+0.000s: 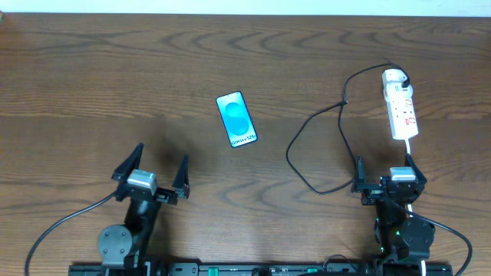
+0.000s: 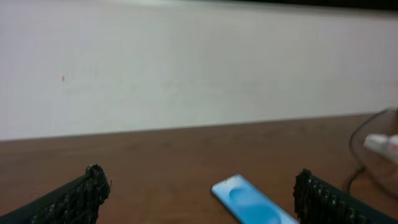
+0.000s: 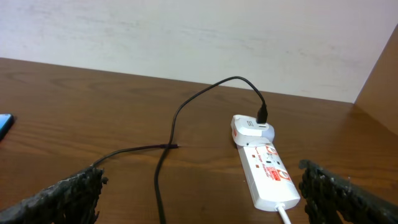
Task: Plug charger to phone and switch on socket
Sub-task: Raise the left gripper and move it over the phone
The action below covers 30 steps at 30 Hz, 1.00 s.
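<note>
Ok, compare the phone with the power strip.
The phone is short, with a lit blue screen; the power strip is longer and white with red marks. The power strip has the white charger plugged in; the phone has nothing attached. Both lie flat on the table.

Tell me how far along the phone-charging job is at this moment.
Done: the thin black charger cable looks plugged into the white power strip. In hand: nothing; left gripper and right gripper are open, empty. Left: its connector tip lies on the wooden table, apart from the blue-screened phone; switch state unreadable.
</note>
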### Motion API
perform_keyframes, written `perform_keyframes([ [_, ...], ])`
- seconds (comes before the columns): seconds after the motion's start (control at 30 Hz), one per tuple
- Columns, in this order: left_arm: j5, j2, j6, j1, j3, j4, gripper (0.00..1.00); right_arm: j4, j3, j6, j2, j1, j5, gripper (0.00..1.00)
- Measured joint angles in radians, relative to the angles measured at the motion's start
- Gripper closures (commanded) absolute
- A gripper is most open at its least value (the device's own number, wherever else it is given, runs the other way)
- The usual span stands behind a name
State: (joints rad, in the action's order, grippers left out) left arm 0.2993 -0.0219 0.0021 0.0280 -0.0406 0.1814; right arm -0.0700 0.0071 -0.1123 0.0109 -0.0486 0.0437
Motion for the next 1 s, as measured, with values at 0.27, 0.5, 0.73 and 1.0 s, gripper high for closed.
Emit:
perform_keyframes([
  [0.27,0.032,-0.179,-0.072,0.000,-0.242,-0.001,0.03,0.000,0.000,0.000,0.001,0.000,0.000,0.01],
  [0.5,0.201,-0.520,-0.118,0.000,-0.460,-0.013,0.03,0.000,0.000,0.000,0.000,0.000,-0.003,0.01],
  [0.73,0.436,-0.706,-0.138,0.000,-0.472,-0.006,0.03,0.000,0.000,0.000,0.001,0.000,-0.004,0.01],
  [1.0,0.497,-0.776,-0.270,0.000,-0.473,-0.006,0.03,0.000,0.000,0.000,0.001,0.000,-0.004,0.01],
])
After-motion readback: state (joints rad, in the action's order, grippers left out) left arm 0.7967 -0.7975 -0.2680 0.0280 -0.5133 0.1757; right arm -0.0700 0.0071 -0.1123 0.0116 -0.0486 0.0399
